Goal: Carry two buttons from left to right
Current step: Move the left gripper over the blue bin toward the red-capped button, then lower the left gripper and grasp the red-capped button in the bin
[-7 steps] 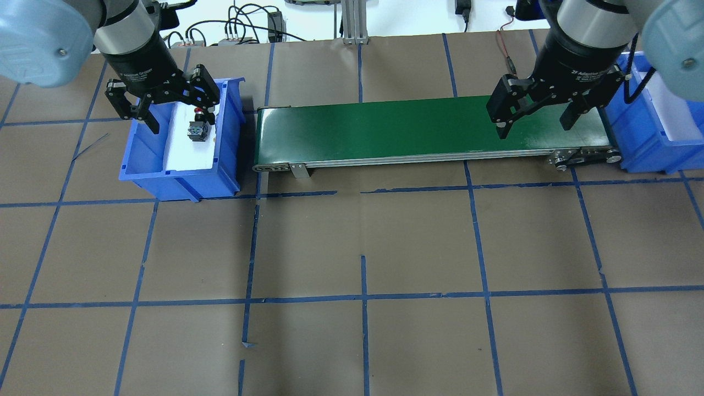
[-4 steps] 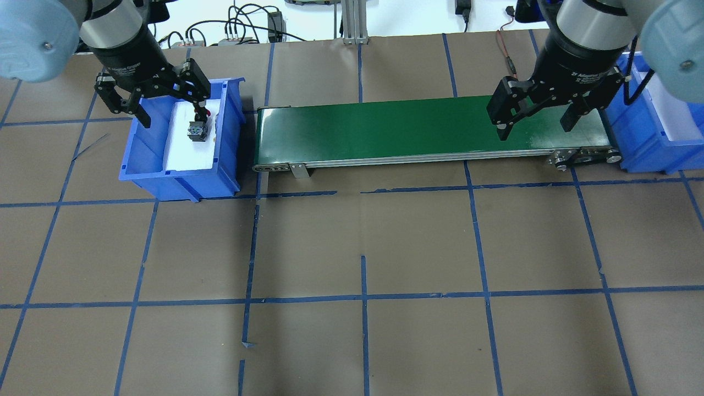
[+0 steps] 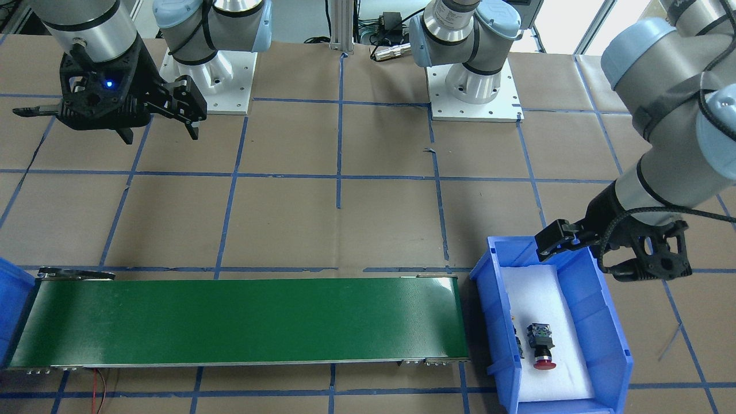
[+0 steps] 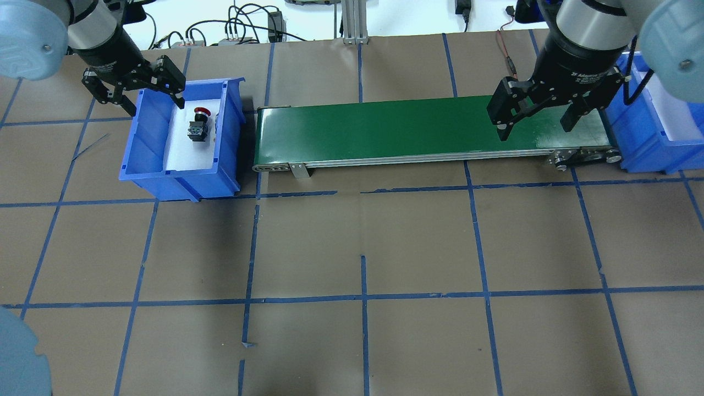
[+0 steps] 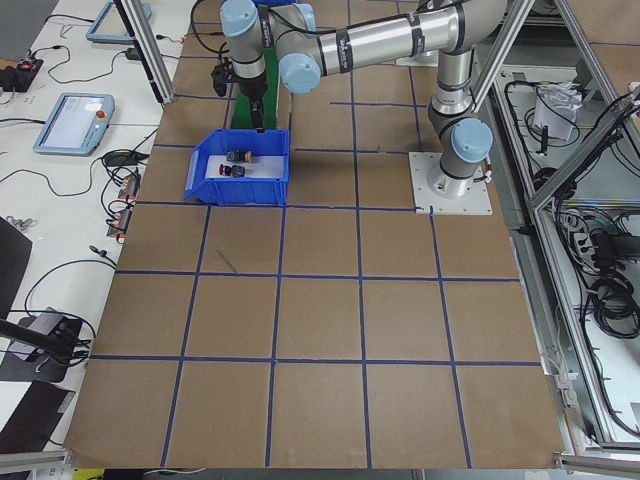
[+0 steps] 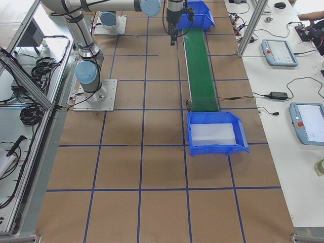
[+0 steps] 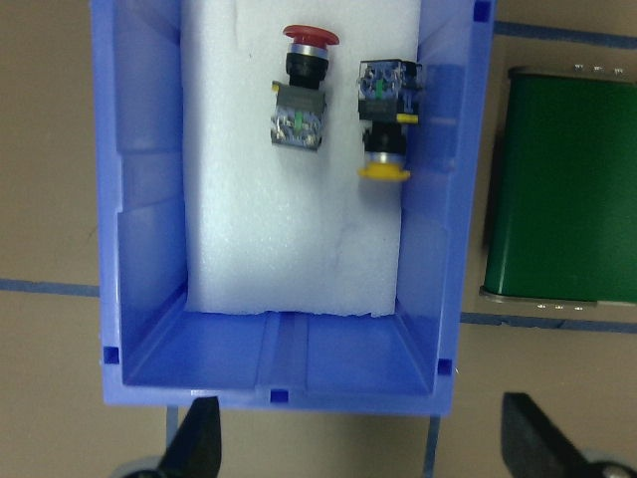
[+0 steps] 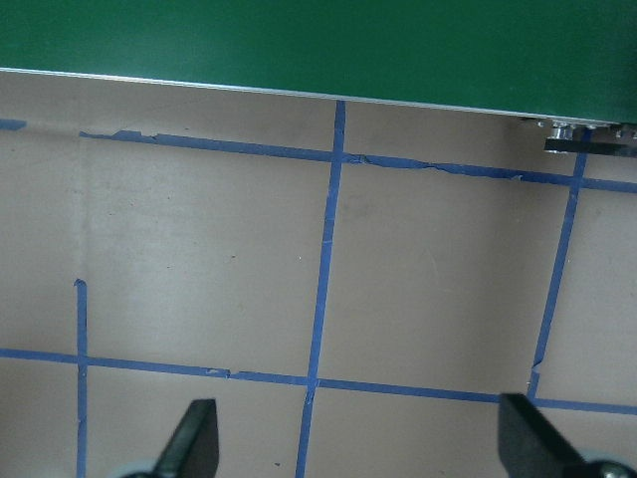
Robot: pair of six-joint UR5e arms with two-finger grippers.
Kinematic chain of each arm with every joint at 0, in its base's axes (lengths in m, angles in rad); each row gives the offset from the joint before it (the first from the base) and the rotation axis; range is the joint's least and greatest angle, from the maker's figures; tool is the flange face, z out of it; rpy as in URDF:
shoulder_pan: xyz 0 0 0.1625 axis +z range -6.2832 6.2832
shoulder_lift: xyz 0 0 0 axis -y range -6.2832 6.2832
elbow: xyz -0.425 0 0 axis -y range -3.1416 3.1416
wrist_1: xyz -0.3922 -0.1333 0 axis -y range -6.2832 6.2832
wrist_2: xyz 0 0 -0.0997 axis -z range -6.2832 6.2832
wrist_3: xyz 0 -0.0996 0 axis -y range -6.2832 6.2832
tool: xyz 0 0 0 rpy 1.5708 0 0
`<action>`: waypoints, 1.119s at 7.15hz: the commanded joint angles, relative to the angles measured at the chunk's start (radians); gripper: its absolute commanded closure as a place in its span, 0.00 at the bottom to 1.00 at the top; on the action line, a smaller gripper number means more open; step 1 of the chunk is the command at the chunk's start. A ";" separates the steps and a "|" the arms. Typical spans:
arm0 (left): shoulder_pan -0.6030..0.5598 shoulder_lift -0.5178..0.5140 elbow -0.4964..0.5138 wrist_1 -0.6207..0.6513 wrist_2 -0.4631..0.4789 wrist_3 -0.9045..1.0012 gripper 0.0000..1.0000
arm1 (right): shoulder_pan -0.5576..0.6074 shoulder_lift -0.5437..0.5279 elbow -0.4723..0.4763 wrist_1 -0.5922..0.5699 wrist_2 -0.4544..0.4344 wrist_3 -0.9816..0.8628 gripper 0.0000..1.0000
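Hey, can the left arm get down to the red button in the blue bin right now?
Probably yes. The left tool hangs open by the blue bin edge. The red button lies uncovered on the foam, with the yellow button beside it but apart.

Brown paper-covered table [image 4: 418, 352] — blue tape grid [image 4: 364, 297] (white benches [image 5: 60, 235] alongside)
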 commanded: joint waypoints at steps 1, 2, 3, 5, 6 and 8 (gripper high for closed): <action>0.005 -0.123 0.037 0.127 0.000 0.009 0.00 | 0.000 0.000 0.002 0.000 0.000 0.000 0.00; 0.002 -0.180 0.059 0.153 0.000 0.011 0.01 | 0.000 -0.002 0.006 0.000 0.000 -0.002 0.00; -0.005 -0.214 0.069 0.172 0.000 0.009 0.13 | 0.000 -0.002 0.011 -0.002 0.000 -0.002 0.00; -0.006 -0.249 0.070 0.194 -0.003 0.012 0.29 | 0.000 -0.002 0.011 -0.003 0.000 0.000 0.00; -0.004 -0.255 0.070 0.194 -0.003 0.014 0.29 | 0.000 -0.002 0.011 -0.003 0.000 -0.003 0.00; -0.003 -0.272 0.071 0.197 -0.002 0.015 0.28 | 0.000 -0.002 0.012 -0.003 0.000 -0.002 0.00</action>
